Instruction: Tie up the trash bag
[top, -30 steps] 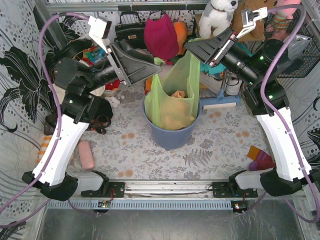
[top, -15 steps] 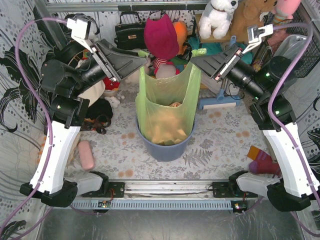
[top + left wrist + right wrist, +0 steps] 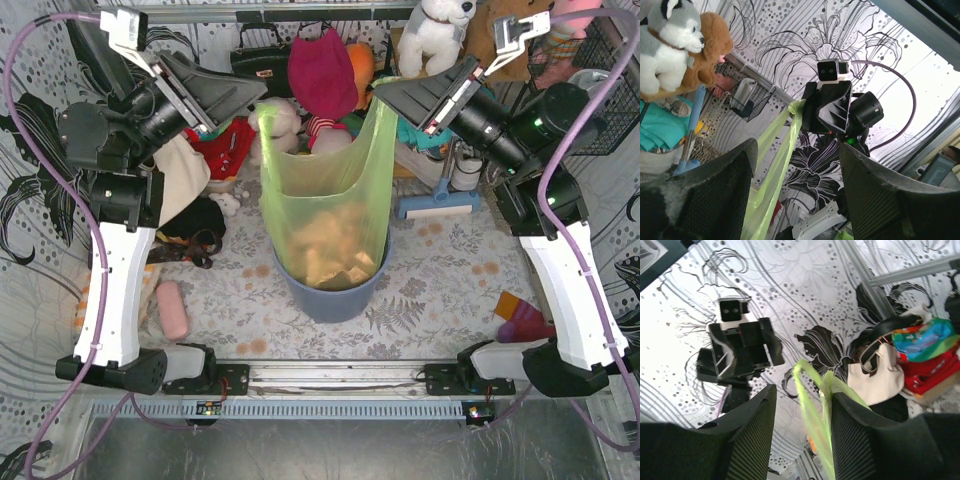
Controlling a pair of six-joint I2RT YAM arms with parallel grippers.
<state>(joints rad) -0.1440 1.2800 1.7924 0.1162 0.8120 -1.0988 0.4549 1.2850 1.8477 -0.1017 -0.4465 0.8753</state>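
Film of the trash bag (image 3: 325, 190), thin translucent green, now stretches taller and tauter than a second ago from the round blue bin (image 3: 335, 295) on the floral counter (image 3: 440, 260), so its handles look ready for crossing; left pincer (image 3: 262, 98) is open and empty, and right pincer (image 3: 378, 88), fingers apart, hooks one handle strip above crumpled tan paper (image 3: 335, 250).

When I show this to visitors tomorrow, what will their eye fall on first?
Most likely the thin translucent light-green trash bag, stretched tall at centre between the left gripper and the right gripper, which holds one top corner high. Through it shows crumpled tan paper, and its bottom sits in the round blue bin. A white plush dog sits at the back.
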